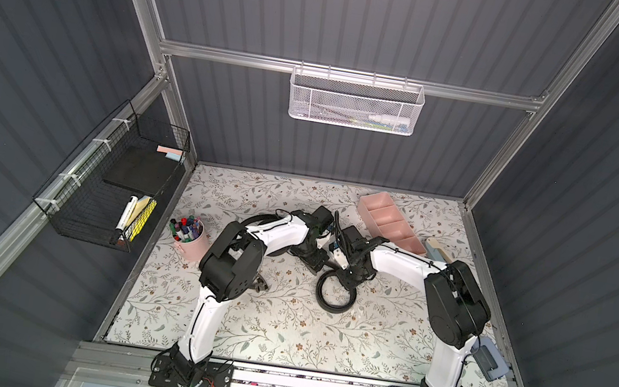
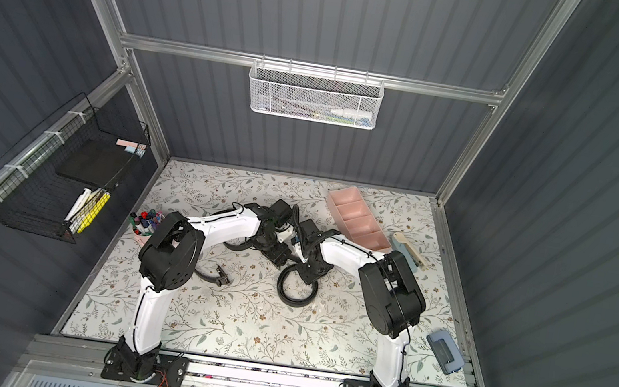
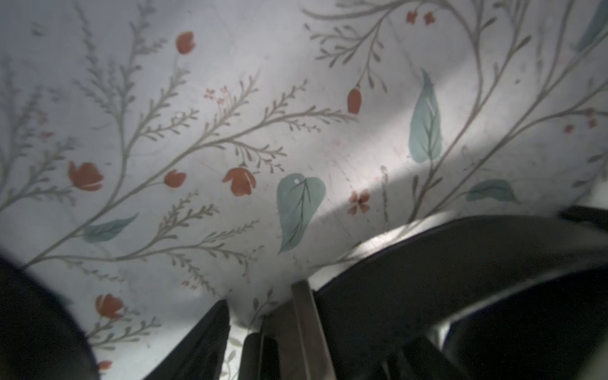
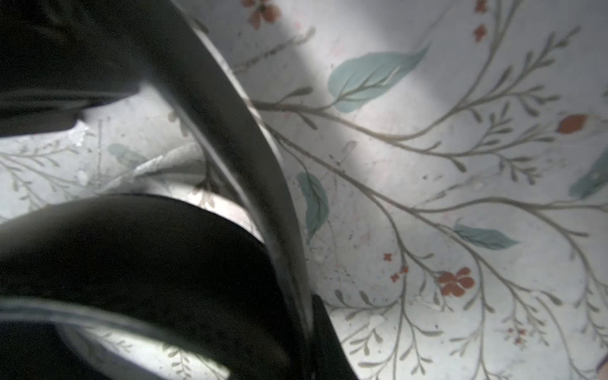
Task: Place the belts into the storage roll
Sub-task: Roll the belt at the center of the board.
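Mid-worktop [image 1: 276, 336], the right jaws are closed on the coiled belt [image 1: 332, 307]; the left jaws stand open, holding nothing. Both it and the looser belt [image 2: 220, 275] lie outside the pink storage tray [image 1: 391, 221] near the far right corner.

Both arms reach in over the flowered table [image 2: 235, 330], wrists nearly meeting at its middle. The right gripper [image 2: 307, 275] sits at the far rim of a coiled belt [image 2: 293, 300]; the left gripper [image 2: 276, 256] is just beside it. A second belt [image 2: 208, 277] — buckle showing — curls by the left arm. The tray [image 2: 348, 201] lies far right, a stapler [image 2: 410, 250] just beside it.
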{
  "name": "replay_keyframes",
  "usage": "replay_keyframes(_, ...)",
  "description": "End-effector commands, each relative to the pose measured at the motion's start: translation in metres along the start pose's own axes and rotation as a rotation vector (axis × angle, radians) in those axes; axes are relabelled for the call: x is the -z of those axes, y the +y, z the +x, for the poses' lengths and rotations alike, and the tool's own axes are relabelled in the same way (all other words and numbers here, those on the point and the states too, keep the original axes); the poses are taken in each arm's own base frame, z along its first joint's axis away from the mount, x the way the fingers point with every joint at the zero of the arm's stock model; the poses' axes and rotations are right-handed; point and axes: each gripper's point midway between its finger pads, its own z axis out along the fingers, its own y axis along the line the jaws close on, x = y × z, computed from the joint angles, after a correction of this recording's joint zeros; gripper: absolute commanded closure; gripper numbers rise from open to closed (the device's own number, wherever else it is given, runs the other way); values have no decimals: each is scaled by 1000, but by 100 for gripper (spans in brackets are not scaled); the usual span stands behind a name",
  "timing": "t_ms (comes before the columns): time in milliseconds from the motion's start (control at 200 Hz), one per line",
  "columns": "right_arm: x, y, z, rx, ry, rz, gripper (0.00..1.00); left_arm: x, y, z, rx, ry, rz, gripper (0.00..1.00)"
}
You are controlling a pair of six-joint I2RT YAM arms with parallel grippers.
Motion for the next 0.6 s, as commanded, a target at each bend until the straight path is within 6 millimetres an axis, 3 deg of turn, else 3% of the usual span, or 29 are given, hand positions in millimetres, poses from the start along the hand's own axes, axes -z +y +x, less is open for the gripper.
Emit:
replay_keyframes(0,-1,-15,13,12,32,38,91,2,5,-6,-26,12,-30,26)
replay_keyframes(85,0,-16,12,-1,25,22,91,4,4,-3,-33,16,-31,33)
replay_keyframes(220,-3,-19,10,-22,38,15,90,1,5,16,-43,98,-29,72)
replay_keyframes(295,-7,-24,10,-70,67,12,87,2,5,28,-41,142,-29,84)
replay_keyframes(590,-22,-55,24,-293,179,47,80,18,24,77,92,171,-158,93)
